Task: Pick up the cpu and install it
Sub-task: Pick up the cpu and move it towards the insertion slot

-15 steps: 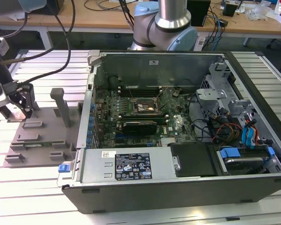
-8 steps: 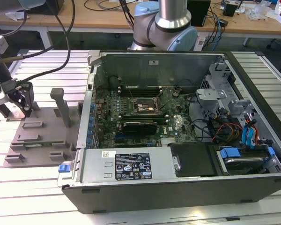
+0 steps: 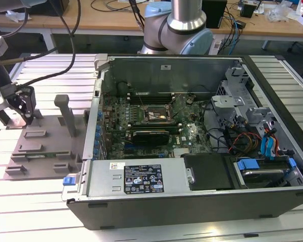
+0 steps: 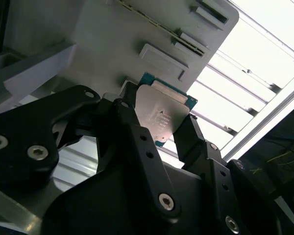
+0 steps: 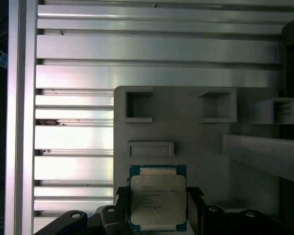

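The cpu (image 5: pixel 158 198) sits between the fingers (image 4: pixel 132 125), seemingly gripped.

Silver and pale-blue arm (image 3: pixel 184 22) with black end effector (image 4: pixel 160 111).
Brushed metal tube (image 3: pixel 188 9), light blue joint caps (image 3: pixel 155 20); matte black linkage fingers (image 4: pixel 137 142) dotted with silver screws (image 4: pixel 166 200); black cables (image 3: pixel 78 20) trailing.

Exterior view high over case (image 3: pixel 166 70), both wrist views close, sharing cpu (image 5: pixel 158 198) (image 4: pixel 162 117), tray (image 5: pixel 206 147) (image 4: pixel 103 44)

The cpu (image 5: pixel 158 200) has a shiny silver-grey top and a green edge. The pincer (image 4: pixel 160 120) is black. The tray (image 5: pixel 196 147) is plain grey. The desk (image 5: pixel 73 73) is silver with long stripes.
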Motion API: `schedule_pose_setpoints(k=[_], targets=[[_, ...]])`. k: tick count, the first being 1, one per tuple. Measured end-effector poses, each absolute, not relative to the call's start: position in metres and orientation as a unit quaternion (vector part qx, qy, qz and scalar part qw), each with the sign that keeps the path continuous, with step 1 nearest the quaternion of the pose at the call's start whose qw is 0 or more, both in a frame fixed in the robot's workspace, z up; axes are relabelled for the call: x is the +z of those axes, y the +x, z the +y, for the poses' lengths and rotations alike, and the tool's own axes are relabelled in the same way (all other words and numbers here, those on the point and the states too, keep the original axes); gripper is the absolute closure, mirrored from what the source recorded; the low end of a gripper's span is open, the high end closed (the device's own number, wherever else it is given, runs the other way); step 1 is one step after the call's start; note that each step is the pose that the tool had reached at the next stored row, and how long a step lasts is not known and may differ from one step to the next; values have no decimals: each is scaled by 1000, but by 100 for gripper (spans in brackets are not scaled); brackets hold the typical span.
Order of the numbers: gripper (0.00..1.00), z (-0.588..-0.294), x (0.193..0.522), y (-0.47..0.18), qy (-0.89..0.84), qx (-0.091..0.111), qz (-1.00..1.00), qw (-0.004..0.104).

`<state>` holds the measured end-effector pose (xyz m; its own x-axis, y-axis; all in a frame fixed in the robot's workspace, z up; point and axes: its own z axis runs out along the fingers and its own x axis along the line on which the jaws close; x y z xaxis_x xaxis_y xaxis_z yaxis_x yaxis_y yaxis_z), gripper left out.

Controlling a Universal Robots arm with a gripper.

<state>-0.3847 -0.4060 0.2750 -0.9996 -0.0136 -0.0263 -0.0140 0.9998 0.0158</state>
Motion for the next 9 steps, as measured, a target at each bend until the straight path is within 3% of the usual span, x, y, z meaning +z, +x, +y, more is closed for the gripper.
schedule_pose_setpoints(k=[9], targets=[[45, -406, 287, -385, -7, 6, 1000, 13]])
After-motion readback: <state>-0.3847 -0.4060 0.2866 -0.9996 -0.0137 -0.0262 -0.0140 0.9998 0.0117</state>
